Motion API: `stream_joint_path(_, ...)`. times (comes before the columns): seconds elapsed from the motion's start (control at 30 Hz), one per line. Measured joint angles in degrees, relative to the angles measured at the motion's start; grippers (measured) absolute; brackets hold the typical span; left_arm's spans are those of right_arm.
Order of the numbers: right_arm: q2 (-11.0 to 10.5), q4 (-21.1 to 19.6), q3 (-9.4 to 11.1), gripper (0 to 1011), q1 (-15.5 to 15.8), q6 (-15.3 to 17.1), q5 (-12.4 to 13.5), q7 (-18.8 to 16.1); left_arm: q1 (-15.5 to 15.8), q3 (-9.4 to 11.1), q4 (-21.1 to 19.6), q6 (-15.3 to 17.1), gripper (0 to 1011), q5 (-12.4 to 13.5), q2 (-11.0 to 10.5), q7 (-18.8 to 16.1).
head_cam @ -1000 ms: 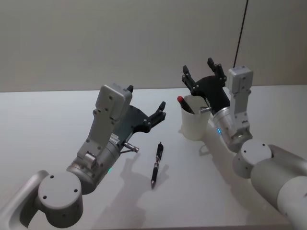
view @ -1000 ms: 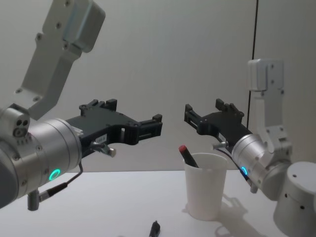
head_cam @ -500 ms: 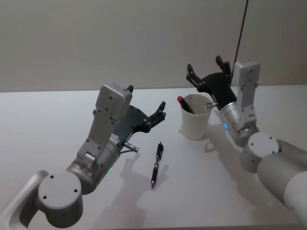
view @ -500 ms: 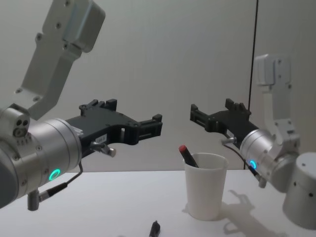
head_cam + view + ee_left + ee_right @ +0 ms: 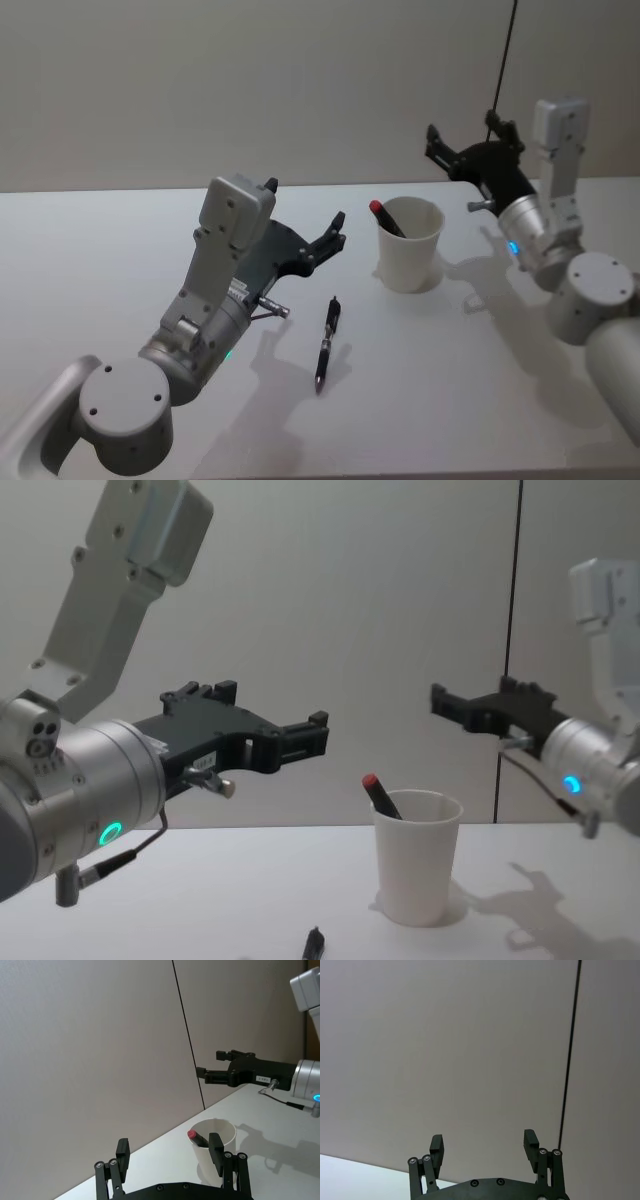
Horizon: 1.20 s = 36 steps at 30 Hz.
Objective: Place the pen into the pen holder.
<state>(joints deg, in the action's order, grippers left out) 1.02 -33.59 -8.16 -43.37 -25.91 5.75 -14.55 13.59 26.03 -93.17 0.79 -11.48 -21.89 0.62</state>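
The pen (image 5: 326, 345) lies flat on the white table (image 5: 120, 260), in front of the robot. Its long axis runs near to far, with the far end leaning slightly right. Which end is the tip is unclear. Bare table surrounds it on all sides.

The cup (image 5: 410, 250) stands upright to the right of the pen and farther off, well apart from it. A red-capped pen (image 5: 383, 216) leans inside it, with its red end up and to the left, above the rim.

The left gripper (image 5: 333, 238) hangs above the table, just left of and beyond the pen's far end. It points toward the cup with its fingers apart and holds nothing.

The right gripper (image 5: 463, 137) is raised right of and beyond the cup, clear of the rim. Its fingers are spread and empty.
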Motion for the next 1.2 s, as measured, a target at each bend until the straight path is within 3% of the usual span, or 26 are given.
stream_joint_path(0.03, 0.0, 0.0, 0.0, 1001, 0.0, 0.0, 0.0, 0.0, 0.0, 0.0, 0.0, 0.0, 1004, 0.0, 0.0, 0.0)
stream_joint_path(0.3, -2.9, -13.5, 2.4, 1002, 6.4, 9.9, -1.6, -1.0, 0.0, 0.0, 0.0, 0.0, 1004, 0.0, 0.0, 0.0)
stream_joint_path(0.73, -6.1, -24.9, 4.9, 1002, 12.9, 18.9, -5.3, -1.8, 0.0, 0.0, 0.0, 0.0, 1004, 0.0, 0.0, 0.0)
stream_joint_path(1.2, -8.5, -33.9, 6.8, 1002, 19.1, 25.5, -7.6, -3.6, 0.0, 0.0, 0.0, 0.0, 1004, 0.0, 0.0, 0.0)
